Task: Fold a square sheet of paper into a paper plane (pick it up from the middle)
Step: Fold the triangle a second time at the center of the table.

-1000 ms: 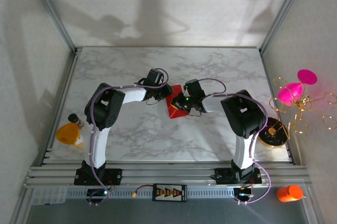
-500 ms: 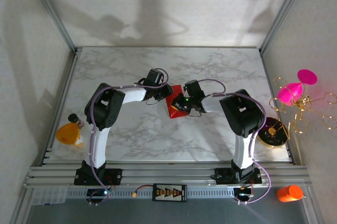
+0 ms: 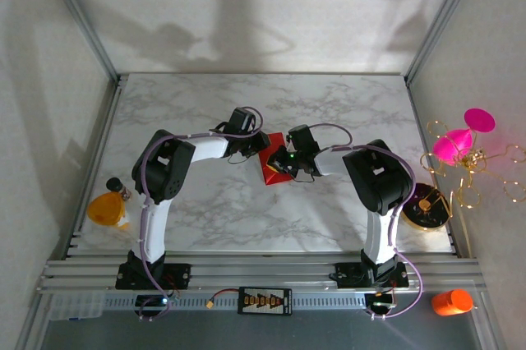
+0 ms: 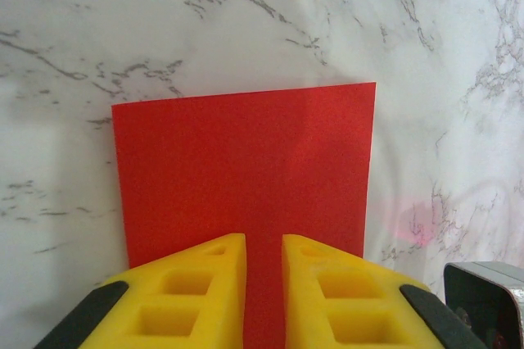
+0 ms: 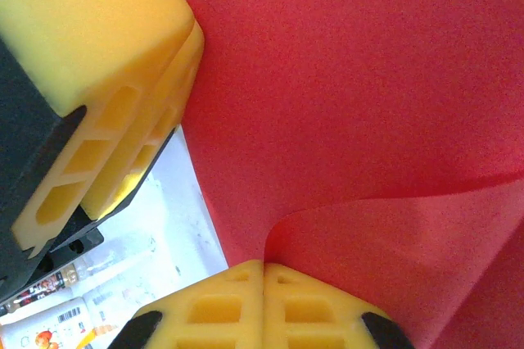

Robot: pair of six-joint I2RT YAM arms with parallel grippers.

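The square sheet of paper (image 3: 271, 171) is bright red and lies on the marble table (image 3: 205, 202) at the centre, between both grippers. In the left wrist view it lies flat (image 4: 246, 152). My left gripper (image 4: 264, 238) hovers over its far half, and its yellow fingers (image 4: 196, 283) are open by a narrow gap with red paper showing through. My right gripper (image 5: 264, 265) is shut on a curled-up flap of the sheet (image 5: 393, 234), lifted off the flat part (image 5: 352, 79). The left gripper's fingers (image 5: 106, 46) sit at the sheet's far side.
A magenta cone ornament with gold wire (image 3: 460, 141) hangs at the right, beside a round dark object (image 3: 426, 206). An orange bottle (image 3: 452, 301) stands at the front right. An orange-yellow item (image 3: 107, 209) sits at the table's left edge. Metal frame posts (image 3: 82, 21) border the table.
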